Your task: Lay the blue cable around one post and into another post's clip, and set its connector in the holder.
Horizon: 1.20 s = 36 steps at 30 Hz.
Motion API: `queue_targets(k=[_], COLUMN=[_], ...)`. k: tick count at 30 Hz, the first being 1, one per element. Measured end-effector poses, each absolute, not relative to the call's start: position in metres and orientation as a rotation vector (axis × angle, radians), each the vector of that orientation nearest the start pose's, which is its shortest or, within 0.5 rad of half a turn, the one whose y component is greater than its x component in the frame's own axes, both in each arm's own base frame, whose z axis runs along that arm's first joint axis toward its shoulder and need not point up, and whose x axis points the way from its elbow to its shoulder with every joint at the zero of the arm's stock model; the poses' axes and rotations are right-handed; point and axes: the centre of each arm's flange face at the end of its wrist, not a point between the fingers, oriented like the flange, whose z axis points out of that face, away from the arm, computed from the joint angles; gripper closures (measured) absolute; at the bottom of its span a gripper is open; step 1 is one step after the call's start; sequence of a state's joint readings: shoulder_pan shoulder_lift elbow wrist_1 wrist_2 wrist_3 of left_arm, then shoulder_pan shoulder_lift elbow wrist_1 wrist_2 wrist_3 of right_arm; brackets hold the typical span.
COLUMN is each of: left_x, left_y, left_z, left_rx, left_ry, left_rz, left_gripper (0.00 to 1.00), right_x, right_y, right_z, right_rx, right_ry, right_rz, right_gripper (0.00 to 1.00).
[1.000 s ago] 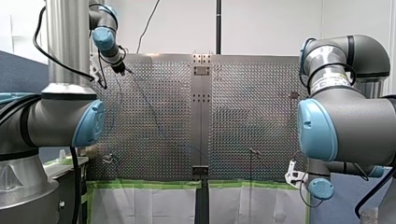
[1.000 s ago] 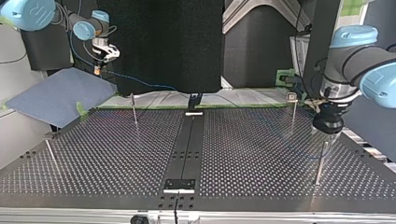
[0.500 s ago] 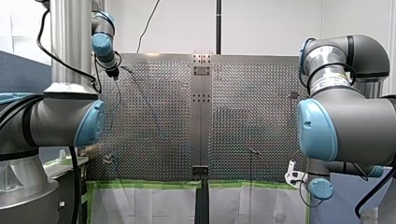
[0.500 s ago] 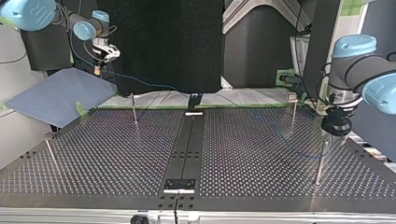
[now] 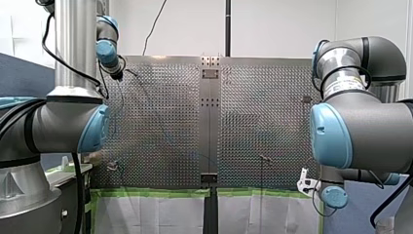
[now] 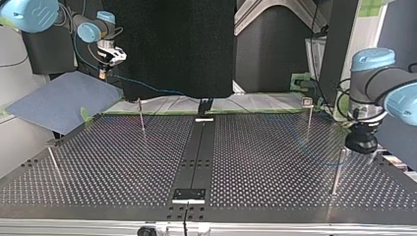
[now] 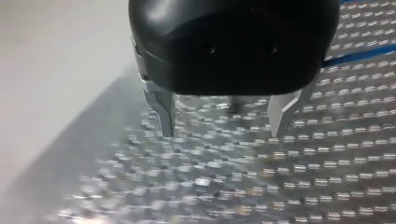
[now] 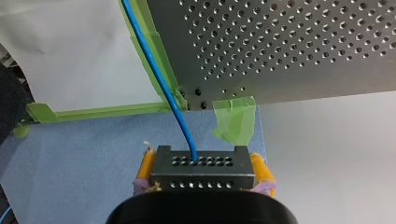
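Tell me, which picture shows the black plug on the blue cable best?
The right wrist view: the connector sits large between yellow pads, the blue cable entering it. The top view shows only a tiny speck at my right gripper; the front and left wrist views do not show it.

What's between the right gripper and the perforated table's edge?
In the right wrist view: blue mat and green tape, crossed by the blue cable leaving the connector that my right gripper holds.
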<state>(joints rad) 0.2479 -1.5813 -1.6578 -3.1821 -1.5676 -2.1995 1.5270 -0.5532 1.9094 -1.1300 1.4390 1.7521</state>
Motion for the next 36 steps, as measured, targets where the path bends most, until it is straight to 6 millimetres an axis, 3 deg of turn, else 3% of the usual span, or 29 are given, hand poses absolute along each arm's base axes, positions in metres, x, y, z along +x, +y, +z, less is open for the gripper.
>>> queue_targets(k=[11, 23, 31, 36], left_x=[0.509, 0.520, 0.532, 0.543], left_y=[0.009, 0.006, 0.009, 0.011], left_z=[0.482, 0.530, 0.544, 0.535], left_rx=[-0.745, -0.688, -0.683, -0.683], left_ry=[1.418, 1.345, 1.333, 1.354], left_rz=[-0.210, -0.287, -0.292, -0.283], left_gripper=[0.02, 0.02, 0.02, 0.02], right_x=[0.126, 0.129, 0.129, 0.129], right_y=[-0.525, -0.524, -0.524, -0.524], right_z=[-0.117, -0.117, -0.117, -0.117], right_rx=[1.336, 1.342, 1.342, 1.342], right_ry=[-1.496, -1.493, -1.493, -1.494], right_rz=[1.291, 1.295, 1.294, 1.294], right_gripper=[1.00, 1.00, 1.00, 1.00])
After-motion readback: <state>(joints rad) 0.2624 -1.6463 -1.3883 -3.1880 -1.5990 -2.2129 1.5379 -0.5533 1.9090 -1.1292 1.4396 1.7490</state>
